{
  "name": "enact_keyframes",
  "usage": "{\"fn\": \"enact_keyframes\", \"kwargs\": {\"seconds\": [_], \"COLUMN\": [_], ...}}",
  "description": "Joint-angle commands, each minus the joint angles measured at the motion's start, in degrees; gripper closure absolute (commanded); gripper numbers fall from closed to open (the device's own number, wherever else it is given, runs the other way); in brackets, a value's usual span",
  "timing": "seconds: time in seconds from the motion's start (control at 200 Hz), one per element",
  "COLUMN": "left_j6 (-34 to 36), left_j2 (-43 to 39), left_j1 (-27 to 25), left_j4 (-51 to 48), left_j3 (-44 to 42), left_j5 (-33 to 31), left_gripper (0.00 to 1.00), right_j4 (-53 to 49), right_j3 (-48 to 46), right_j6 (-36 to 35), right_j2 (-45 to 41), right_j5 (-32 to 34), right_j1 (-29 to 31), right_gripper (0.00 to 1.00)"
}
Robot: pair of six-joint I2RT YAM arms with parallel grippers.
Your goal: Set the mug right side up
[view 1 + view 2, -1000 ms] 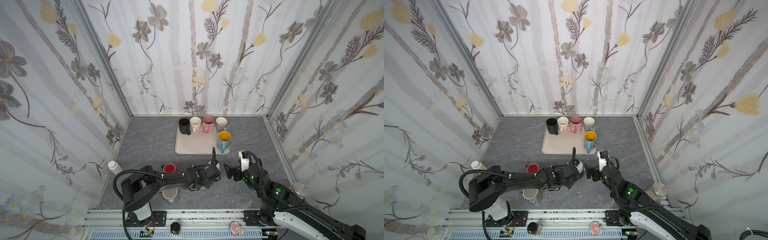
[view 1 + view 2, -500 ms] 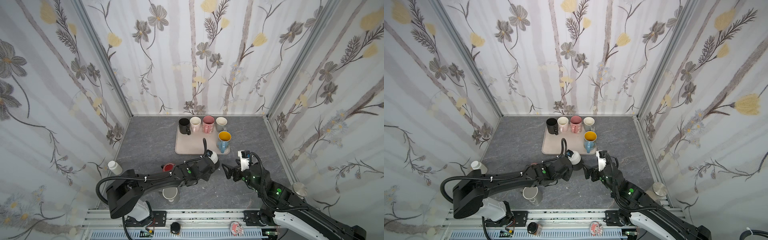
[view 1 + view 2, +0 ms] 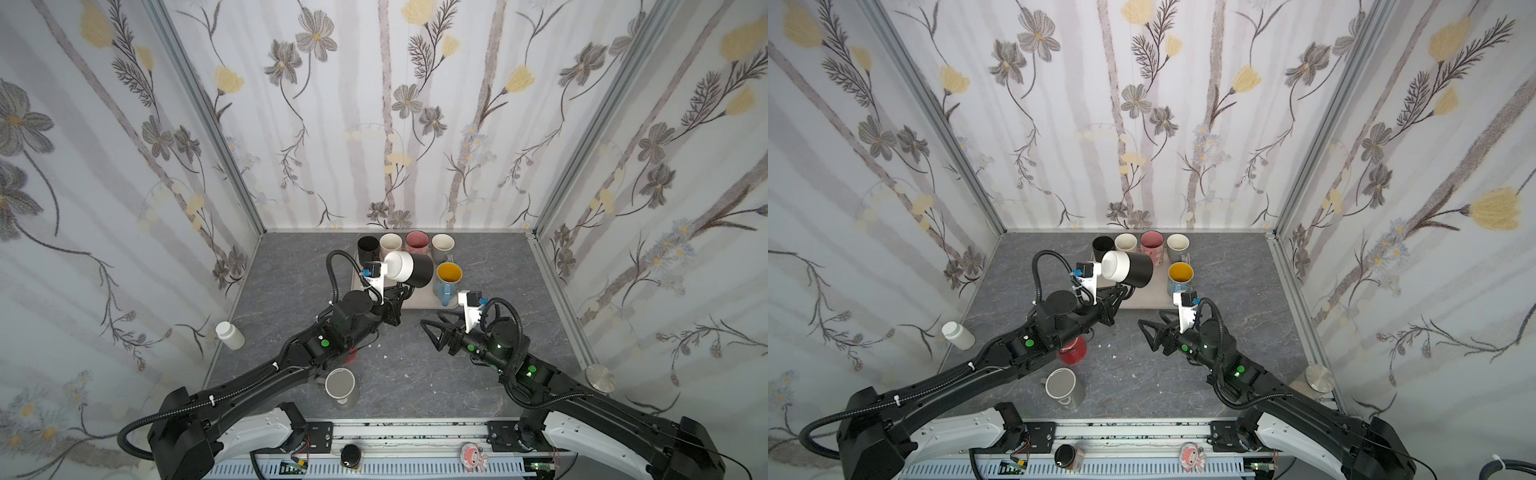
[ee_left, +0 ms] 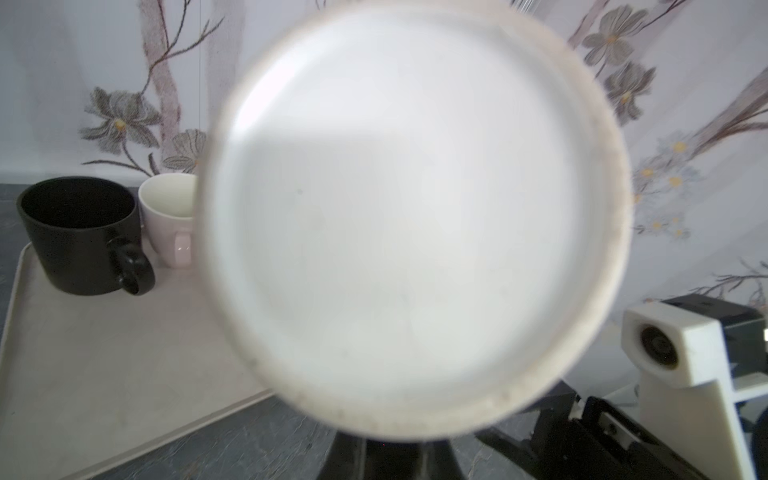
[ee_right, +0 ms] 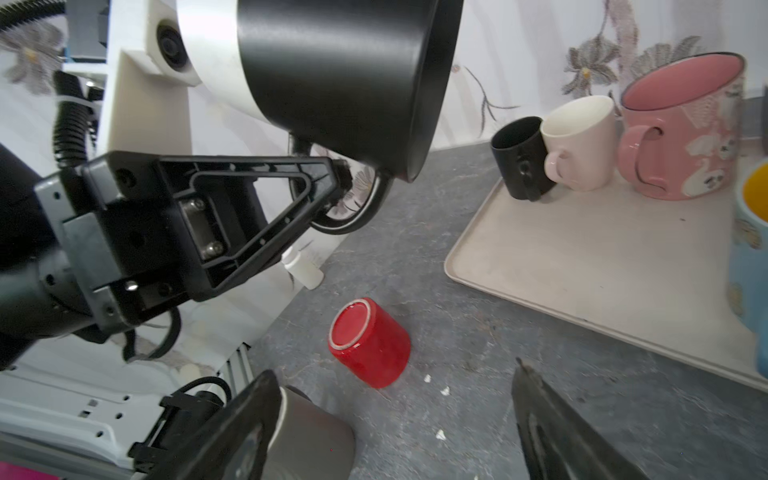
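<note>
Mug [image 3: 409, 269], black with white base, near centre of frame in both top views, hanging sideways in air over near-left edge of tray [image 3: 419, 300]. Handle clenched by left gripper [image 3: 400, 294]. Right gripper [image 3: 433, 329] right of centre, jaws spread wide, empty, low over table [image 3: 415, 374], apart from mug.

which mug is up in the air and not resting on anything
The black mug with the white base, tipped sideways, its handle pinched by the left gripper. The rest sit on the tray or the table.
</note>
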Motion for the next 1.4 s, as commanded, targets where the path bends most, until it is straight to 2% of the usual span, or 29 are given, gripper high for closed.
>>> {"fn": "enact_keyframes", "kwargs": {"seconds": [0.0,0.195,0.33,0.569,1.099,1.399], "left_j6": [-1.21,-2.76,-3.15,-5.04,-8.34,-9.37], "left_j2": [-1.21,-2.51,-2.94,-3.13,-1.46,-0.68], "left_j1": [0.59,0.8,0.74,0.86,0.77,0.8], "left_j4": [12.97,20.14,22.73,25.58,30.36,31.03], "left_j3": [-0.59,-2.57,-2.66,-3.34,-3.49,-3.36], "left_j5": [4.89,10.55,15.07,19.58,24.82,25.24], "left_gripper": [1.0,1.0,1.0,1.0,1.0,1.0], "right_j4": [17.13,26.92,32.17,34.34,49.21,50.38], "right_j3": [0.61,-0.89,-2.0,-0.23,0.99,2.55], "right_j6": [2.7,4.91,8.56,9.6,17.63,19.04], "right_j2": [2.22,3.67,4.25,5.05,11.64,13.02], "right_j5": [-8.59,-11.95,-15.29,-18.5,-21.13,-20.99], "right_j1": [-0.4,-0.61,-5.13,-7.36,-8.48,-8.29], "right_gripper": [0.15,0.18,0.23,0.33,0.59,0.72]}}
